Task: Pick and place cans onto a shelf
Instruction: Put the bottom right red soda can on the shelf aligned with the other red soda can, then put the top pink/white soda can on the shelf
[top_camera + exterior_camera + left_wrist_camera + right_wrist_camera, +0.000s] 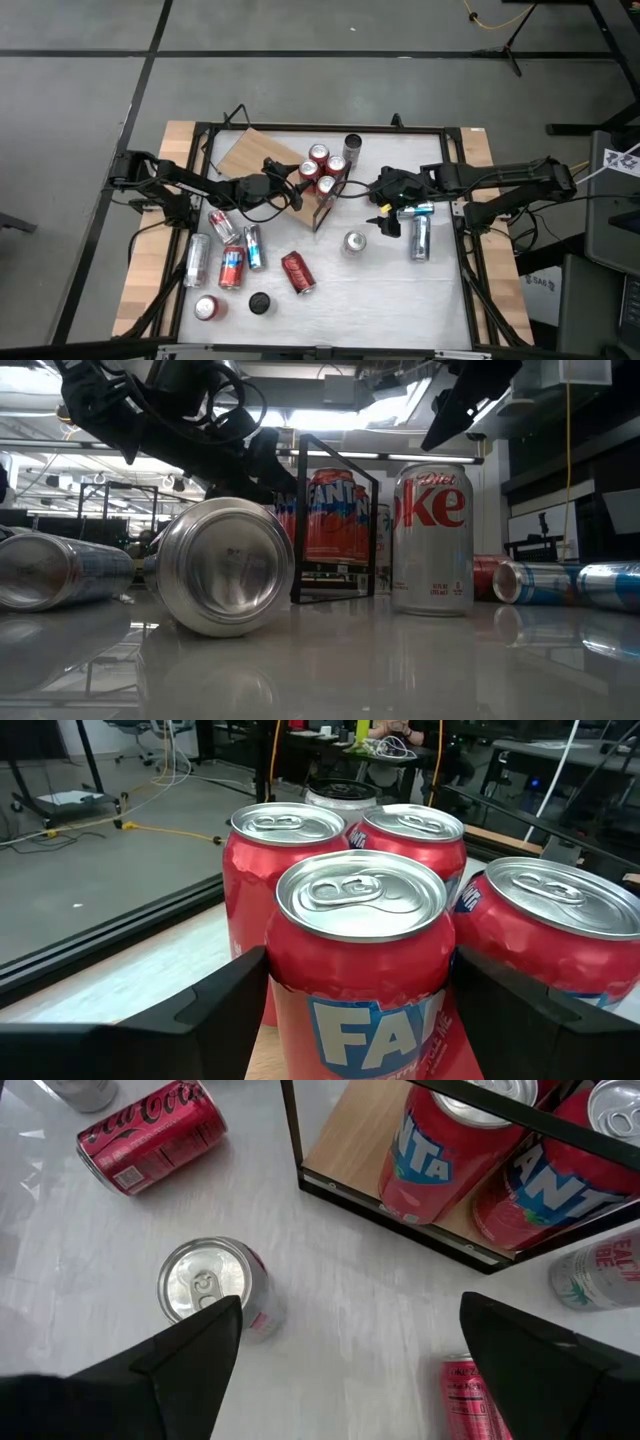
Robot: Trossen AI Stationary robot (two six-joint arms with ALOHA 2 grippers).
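**Left gripper around a Fanta can on the shelf**

While the right arm hangs over the table's middle, the low view starts nearest with a silver can (225,565) lying on its side, its long axis toward the camera and its bare base facing out. Just behind stands an upright silver can (432,538) reading "Diet Coke". Beside it is the black frame of the shelf (335,520), with upright red cans (335,515) lettered "FANTA" inside.

From above, the shelf (250,153) lies at the table's far side, four red cans clustered at its framed end. The left gripper (297,192) reaches there; its fingers (200,1010) flank the nearest Fanta can (360,970), spread about as wide as the can. I cannot tell if they touch.

The right gripper (388,215) hovers with fingers (170,1365) spread wide and holding nothing, above the Diet Coke can (215,1285). A red Coca-Cola can (150,1135) lies on its side nearby.
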